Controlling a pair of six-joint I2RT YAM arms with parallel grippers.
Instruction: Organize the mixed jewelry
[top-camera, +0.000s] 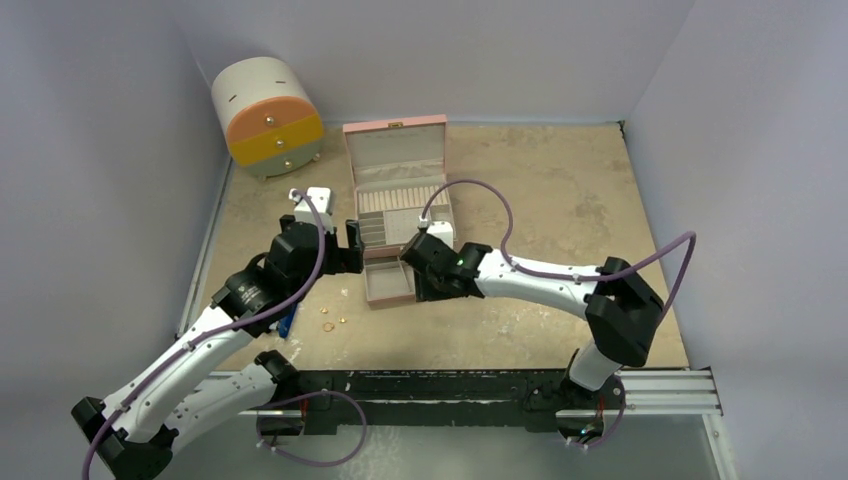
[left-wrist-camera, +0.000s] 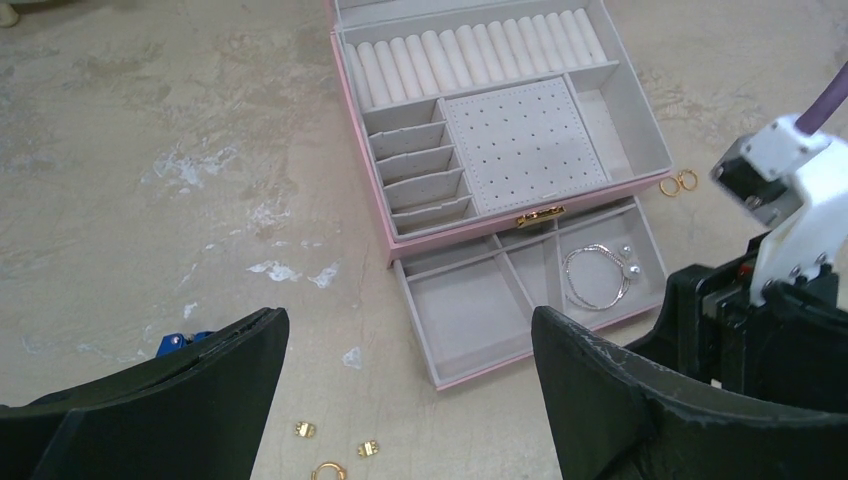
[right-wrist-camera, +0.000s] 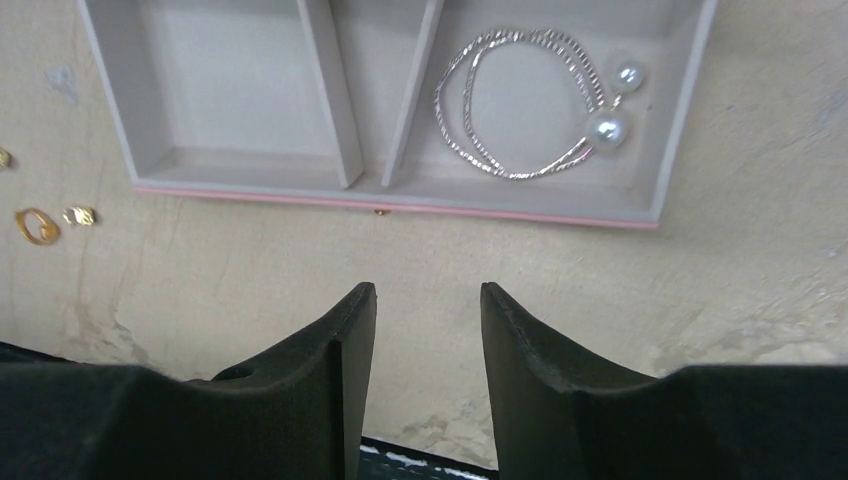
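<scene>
A robot lab cell: bare pale walls (top-camera: 450, 50) beyond the left claw (top-camera: 354, 248), scuffed table (top-camera: 560, 200), metal mounting rail (top-camera: 680, 385) in front of it

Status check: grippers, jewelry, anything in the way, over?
Left gripper open, empty. Right gripper partly open, empty, near drawer. Silver loop in drawer's right compartment; gold bits loose on table. Blue-handled tool lies near them.

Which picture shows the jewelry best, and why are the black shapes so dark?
Right wrist view: sharpest, the silver bracelet crisp and glinting; the right gripper, close to the lens, reads as unlit black. Left wrist view: soft even light, the pink box skewed by the wide lens. Top view: the gold pieces are mere specks.
</scene>
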